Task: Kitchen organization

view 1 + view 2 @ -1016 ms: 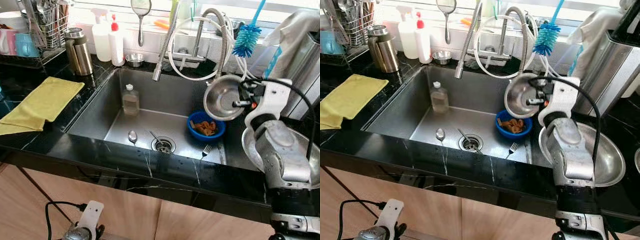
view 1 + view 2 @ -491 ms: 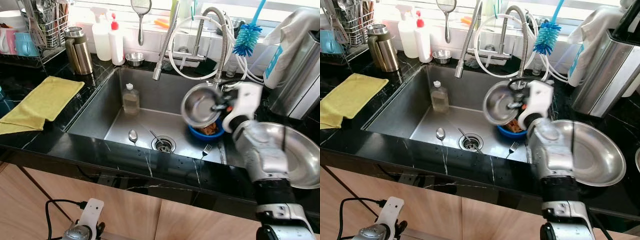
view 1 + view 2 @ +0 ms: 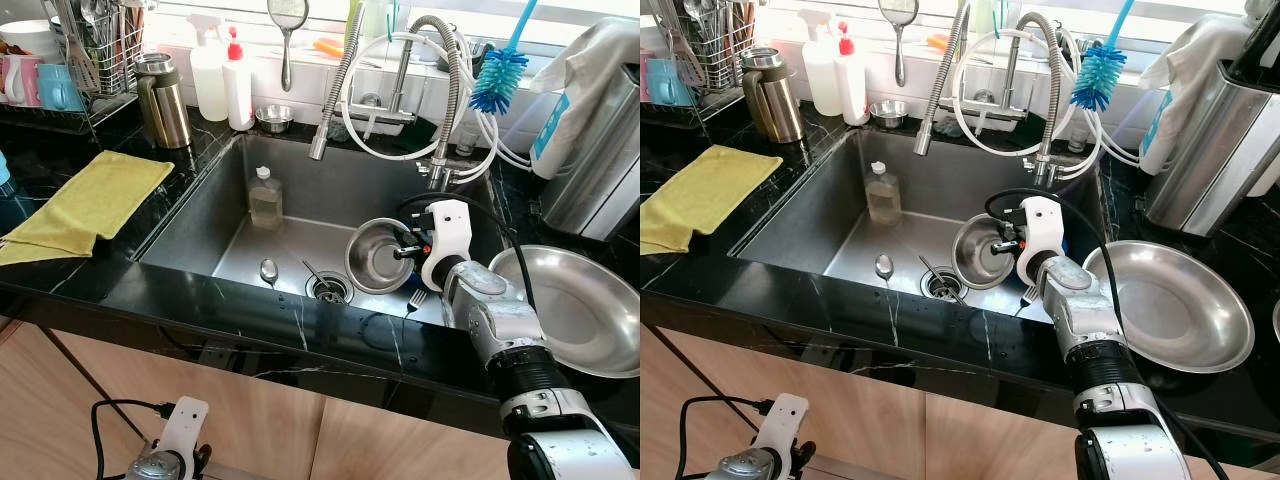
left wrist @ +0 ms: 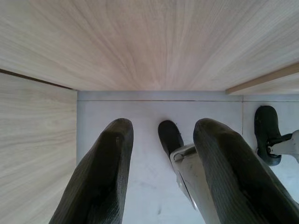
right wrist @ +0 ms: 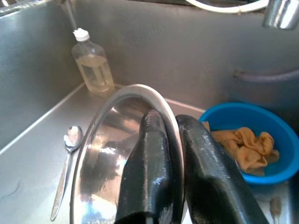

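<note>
Here the right claw (image 3: 400, 252) is clamped on a steel bowl's (image 3: 377, 256) rim, low in the sink (image 3: 330, 185), with the drain (image 3: 328, 290) at its 7 o'clock. Best lowered flat before releasing. The left claw (image 4: 161, 172) hangs idle, fingers apart.

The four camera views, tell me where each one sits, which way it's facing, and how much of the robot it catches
Left eye view: on the head, looking down at the sink; the right gripper holds a steel bowl.
Right eye view: the other head eye, same scene; the right arm reaches into the sink.
Left wrist view: faces the floor by a wooden cabinet; the left gripper is open.
Right wrist view: looks along its fingers pinching the bowl rim.
Shared: bowl, spoon, bottle.
</note>
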Tool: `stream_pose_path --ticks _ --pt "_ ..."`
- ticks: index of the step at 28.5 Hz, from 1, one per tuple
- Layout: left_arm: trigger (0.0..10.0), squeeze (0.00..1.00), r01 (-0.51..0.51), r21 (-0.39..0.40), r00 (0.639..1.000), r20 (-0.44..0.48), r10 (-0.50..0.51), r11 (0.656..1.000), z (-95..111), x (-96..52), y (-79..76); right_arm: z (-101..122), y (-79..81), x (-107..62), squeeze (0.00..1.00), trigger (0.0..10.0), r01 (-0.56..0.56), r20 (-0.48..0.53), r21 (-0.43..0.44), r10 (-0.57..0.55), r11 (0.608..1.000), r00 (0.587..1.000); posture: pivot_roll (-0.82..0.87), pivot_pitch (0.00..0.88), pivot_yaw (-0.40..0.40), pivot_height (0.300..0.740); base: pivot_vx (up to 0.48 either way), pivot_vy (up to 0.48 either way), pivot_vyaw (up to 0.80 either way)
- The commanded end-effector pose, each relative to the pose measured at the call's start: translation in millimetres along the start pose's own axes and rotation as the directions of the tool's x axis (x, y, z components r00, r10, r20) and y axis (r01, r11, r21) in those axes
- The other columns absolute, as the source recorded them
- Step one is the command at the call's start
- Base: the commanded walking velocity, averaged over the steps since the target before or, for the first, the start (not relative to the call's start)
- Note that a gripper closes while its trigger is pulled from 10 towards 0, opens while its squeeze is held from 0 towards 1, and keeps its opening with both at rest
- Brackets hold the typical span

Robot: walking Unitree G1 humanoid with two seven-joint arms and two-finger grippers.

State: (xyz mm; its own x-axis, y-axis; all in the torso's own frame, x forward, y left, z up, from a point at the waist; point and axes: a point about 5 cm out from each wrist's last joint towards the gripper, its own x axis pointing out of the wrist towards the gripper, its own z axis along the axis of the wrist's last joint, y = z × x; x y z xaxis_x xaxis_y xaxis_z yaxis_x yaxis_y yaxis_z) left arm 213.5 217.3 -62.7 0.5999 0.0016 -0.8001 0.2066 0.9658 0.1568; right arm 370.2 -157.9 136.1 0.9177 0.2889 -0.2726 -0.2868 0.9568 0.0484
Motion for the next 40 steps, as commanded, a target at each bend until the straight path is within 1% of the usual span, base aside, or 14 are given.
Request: stream_pose_path --ticks 1,2,13,14,15,19,20,22,26,27,31,33,37,40 --pt "10.0 0.0 0.004 -0.009 1.0 0.001 -0.004 1.0 -0.6 0.3 -2.6 10.1 -1.3 1.4 0.81 10.0 -0.005 0.029 -0.023 0.006 1.0 1.0 0.06 0.0 -0.085 0.74 0.0 0.0 0.0" --pt "10.0 0.0 0.006 -0.009 1.0 0.001 -0.006 1.0 -0.2 0.4 -3.1 9.4 -2.0 1.5 1.0 10.0 -0.007 0.03 -0.024 0.007 1.0 1.0 0.06 0.0 -0.085 0.74 0.0 0.0 0.0" --pt "10.0 0.0 0.012 -0.007 1.0 0.012 -0.012 1.0 4.8 1.6 -6.3 13.9 -3.5 2.9 1.0 10.0 0.011 0.057 -0.027 -0.01 1.0 0.998 0.06 0.006 -0.087 0.74 0.0 0.0 0.0" --pt "10.0 0.0 0.012 -0.008 1.0 0.012 -0.012 1.0 5.0 1.7 -6.5 19.1 -4.1 2.5 0.66 10.0 0.024 0.086 -0.019 -0.022 1.0 0.996 0.06 0.014 -0.088 0.74 0.0 0.0 0.0" --pt "10.0 0.0 0.011 -0.011 1.0 0.012 -0.011 1.0 4.9 1.7 -6.5 29.0 -4.6 1.2 0.0 10.0 0.047 0.14 -0.026 -0.043 0.999 0.989 0.06 0.015 -0.088 0.74 0.0 0.0 0.0" --pt "10.0 0.0 0.009 -0.012 1.0 0.01 -0.009 1.0 3.5 1.4 -6.1 51.9 -1.8 -4.5 0.0 10.0 0.085 0.264 -0.055 -0.068 0.995 0.962 0.06 0.02 -0.086 0.74 0.0 0.0 0.0" --pt "10.0 0.0 0.01 -0.01 1.0 0.008 -0.01 1.0 2.8 1.3 -6.0 64.1 0.8 -8.8 0.0 10.0 0.089 0.329 -0.047 -0.069 0.995 0.942 0.05 0.022 -0.085 0.74 0.0 0.0 0.0" --pt "10.0 0.0 0.011 -0.009 1.0 0.007 -0.011 1.0 2.2 1.2 -6.0 77.7 2.2 -14.7 0.0 10.0 0.11 0.392 -0.059 -0.078 0.992 0.917 0.05 0.025 -0.085 0.74 0.0 0.0 0.0" --pt "10.0 0.0 0.013 -0.009 1.0 0.007 -0.013 1.0 1.6 1.2 -6.7 92.5 2.5 -25.0 0.0 10.0 0.172 0.466 -0.079 -0.117 0.982 0.877 0.04 0.026 -0.085 0.74 0.0 0.0 0.0" --pt "10.0 0.0 0.015 -0.01 1.0 0.007 -0.015 1.0 1.3 1.2 -7.1 96.4 1.4 -32.0 0.0 10.0 0.224 0.493 -0.09 -0.152 0.97 0.857 0.04 0.028 -0.084 0.74 0.0 0.0 0.0" --pt "10.0 0.0 0.017 -0.01 1.0 0.005 -0.017 1.0 0.6 1.2 -8.1 96.6 0.0 -43.0 0.0 10.0 0.284 0.521 -0.091 -0.197 0.955 0.83 0.04 0.029 -0.084 0.74 0.0 0.0 0.0" --pt "10.0 0.0 0.022 -0.007 1.0 0.0 -0.022 1.0 -1.0 1.2 -10.1 84.4 -6.4 -63.6 0.0 10.0 0.356 0.521 -0.018 -0.295 0.934 0.801 0.03 0.035 -0.081 0.74 0.0 0.0 0.0" --pt "10.0 0.0 0.027 -0.001 1.0 -0.007 -0.027 1.0 -3.1 1.1 -11.6 70.7 -14.2 -88.2 0.0 10.0 0.424 0.509 0.061 -0.394 0.903 0.766 0.01 0.041 -0.079 0.74 0.0 0.0 0.0" --pt "10.0 0.0 0.029 0.002 1.0 -0.01 -0.029 1.0 -3.9 1.0 -12.0 63.2 -19.3 -101.4 0.0 10.0 0.472 0.491 0.097 -0.454 0.876 0.743 0.01 0.043 -0.078 0.74 0.0 0.0 0.0"
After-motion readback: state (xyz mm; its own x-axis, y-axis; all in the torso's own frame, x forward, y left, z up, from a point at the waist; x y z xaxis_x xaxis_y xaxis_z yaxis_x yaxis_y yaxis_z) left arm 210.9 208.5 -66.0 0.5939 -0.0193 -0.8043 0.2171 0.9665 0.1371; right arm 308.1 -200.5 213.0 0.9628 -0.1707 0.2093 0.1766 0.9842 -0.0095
